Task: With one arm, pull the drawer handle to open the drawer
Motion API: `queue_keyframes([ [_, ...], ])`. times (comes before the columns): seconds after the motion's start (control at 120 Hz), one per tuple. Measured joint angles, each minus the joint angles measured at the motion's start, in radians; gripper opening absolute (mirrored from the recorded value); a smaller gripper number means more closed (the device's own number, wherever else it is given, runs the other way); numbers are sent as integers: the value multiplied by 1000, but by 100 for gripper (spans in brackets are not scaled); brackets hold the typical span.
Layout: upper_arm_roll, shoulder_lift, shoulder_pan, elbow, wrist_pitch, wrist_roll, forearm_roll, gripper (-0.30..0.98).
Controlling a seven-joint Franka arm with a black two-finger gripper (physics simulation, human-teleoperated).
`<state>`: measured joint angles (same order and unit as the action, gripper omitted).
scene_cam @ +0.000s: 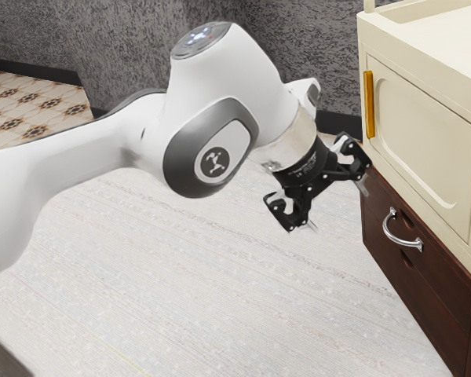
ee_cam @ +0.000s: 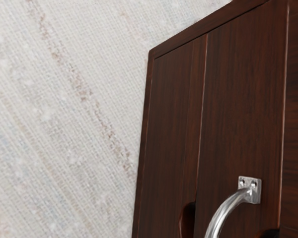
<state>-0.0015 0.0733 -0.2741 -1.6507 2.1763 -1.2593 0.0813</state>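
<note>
Jutting outward, handle (ee_cam: 222,212) (level lengthwise)

No readable text, round emblem (scene_cam: 214,165) — arm (scene_cam: 86,153)

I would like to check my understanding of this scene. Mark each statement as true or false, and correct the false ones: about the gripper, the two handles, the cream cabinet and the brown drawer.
1. The gripper is closed on the silver handle. False: it is open and apart from that handle.
2. The silver handle is curved. True.
3. The orange handle is on the brown drawer. False: it is on the cream cabinet.
4. The cream cabinet is above the brown drawer. True.
5. The brown drawer is pulled far out. False: its front looks flush, so it appears shut.
</note>
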Motion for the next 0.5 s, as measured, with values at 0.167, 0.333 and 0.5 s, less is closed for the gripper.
queue_keyframes([
  [0.167,-11,6,23,-6,19,-1,4,57],
  [0.333,-13,23,7,-6,38,-1,4,53],
  [0.5,-18,36,14,-3,48,-2,5,50],
])
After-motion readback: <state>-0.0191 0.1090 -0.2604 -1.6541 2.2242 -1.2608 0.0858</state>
